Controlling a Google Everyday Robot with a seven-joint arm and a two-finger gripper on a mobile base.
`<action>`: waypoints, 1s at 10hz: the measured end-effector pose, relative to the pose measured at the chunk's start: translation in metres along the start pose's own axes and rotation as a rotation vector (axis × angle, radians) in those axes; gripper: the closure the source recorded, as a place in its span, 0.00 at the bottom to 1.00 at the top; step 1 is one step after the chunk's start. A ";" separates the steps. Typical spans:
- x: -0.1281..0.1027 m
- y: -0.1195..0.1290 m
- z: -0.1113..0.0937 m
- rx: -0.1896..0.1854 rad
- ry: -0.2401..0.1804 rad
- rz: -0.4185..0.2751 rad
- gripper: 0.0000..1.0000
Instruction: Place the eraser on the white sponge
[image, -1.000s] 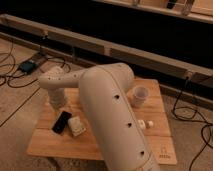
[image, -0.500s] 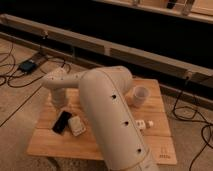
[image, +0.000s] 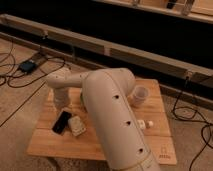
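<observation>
The eraser (image: 61, 121), a flat black slab, lies on the left part of the wooden table (image: 50, 142). The white sponge (image: 76, 125), a small off-white block, sits right beside it on its right, touching or nearly touching. My large white arm comes up from the bottom right, bends over the table's middle and reaches left and down. The gripper (image: 62, 105) hangs just above the far end of the eraser, mostly hidden by the wrist.
A white cylindrical cup (image: 139, 95) stands at the table's back right. A tiny white bottle-like item (image: 145, 124) lies right of the arm. Cables and a dark power box (image: 27, 65) lie on the floor at the left. A long rail runs behind the table.
The arm's wrist has shifted slightly to the right over the left part of the table. The eraser and sponge have not moved.
</observation>
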 end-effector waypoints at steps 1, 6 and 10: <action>0.001 -0.002 -0.001 0.007 0.000 0.019 0.35; 0.006 -0.003 0.001 0.034 -0.003 0.094 0.35; 0.009 0.001 0.009 -0.001 0.009 0.097 0.36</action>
